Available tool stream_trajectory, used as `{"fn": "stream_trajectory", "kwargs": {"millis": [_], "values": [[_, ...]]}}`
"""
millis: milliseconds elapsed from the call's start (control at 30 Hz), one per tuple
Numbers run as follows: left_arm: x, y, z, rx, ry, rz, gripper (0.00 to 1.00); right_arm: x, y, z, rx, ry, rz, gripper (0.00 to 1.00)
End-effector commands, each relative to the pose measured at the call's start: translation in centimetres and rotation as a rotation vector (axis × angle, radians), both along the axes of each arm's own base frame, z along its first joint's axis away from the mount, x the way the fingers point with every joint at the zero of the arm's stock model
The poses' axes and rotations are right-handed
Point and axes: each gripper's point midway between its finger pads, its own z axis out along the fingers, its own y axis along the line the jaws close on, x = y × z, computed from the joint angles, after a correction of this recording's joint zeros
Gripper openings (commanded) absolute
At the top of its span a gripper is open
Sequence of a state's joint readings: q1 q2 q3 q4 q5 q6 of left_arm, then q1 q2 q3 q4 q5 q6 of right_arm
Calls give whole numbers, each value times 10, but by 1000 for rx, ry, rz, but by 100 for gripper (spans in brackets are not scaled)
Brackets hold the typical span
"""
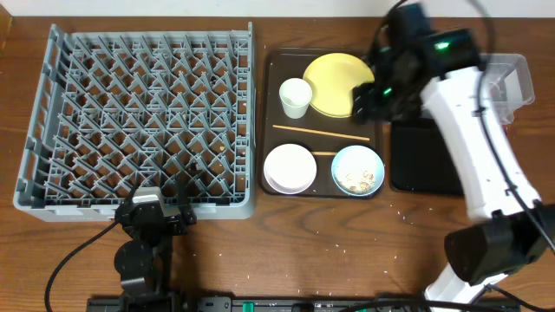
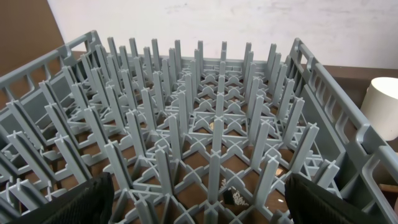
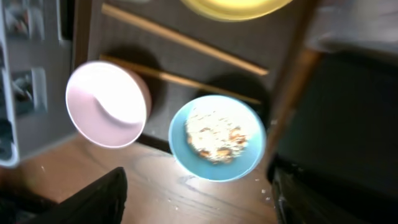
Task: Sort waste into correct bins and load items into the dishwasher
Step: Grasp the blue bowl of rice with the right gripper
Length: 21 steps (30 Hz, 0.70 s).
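Note:
The grey dish rack [image 1: 139, 121] stands at the left and holds nothing; it fills the left wrist view [image 2: 199, 124]. My left gripper [image 1: 156, 212] is open at the rack's front edge [image 2: 199, 205]. The yellow plate [image 1: 336, 84], white cup [image 1: 296, 97], chopsticks [image 1: 321, 132], white bowl [image 1: 290, 167] and light blue bowl [image 1: 357, 170] lie on a brown tray [image 1: 276, 74]. The blue bowl [image 3: 216, 137] holds beige crumbs. My right gripper [image 3: 199, 199] is open and empty, above the brown tray's right edge. The black tray [image 1: 416, 160] and clear tub [image 1: 512, 74] are at the right. No napkin or wrappers show.
Small crumbs are scattered on the wooden table [image 1: 381, 217] in front of the brown tray. The right arm reaches over the black tray and the brown tray's right edge. The white cup shows at the right edge of the left wrist view [image 2: 388, 106].

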<state>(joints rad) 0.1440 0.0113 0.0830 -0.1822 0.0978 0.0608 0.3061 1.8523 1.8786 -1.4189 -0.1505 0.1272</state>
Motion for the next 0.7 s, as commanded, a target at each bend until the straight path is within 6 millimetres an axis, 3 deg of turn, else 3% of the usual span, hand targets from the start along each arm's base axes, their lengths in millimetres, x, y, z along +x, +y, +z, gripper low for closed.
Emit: {"fn": "stream_trajectory", "kwargs": {"millis": [0, 267, 667], "values": [[0, 2, -13, 11, 32, 11, 89, -18, 19, -31, -24, 67, 90, 69], [0, 3, -13, 11, 32, 11, 89, -47, 41, -95, -140, 94, 215, 60], [0, 2, -13, 11, 32, 11, 89, -64, 42, -159, -229, 46, 320, 46]]}}
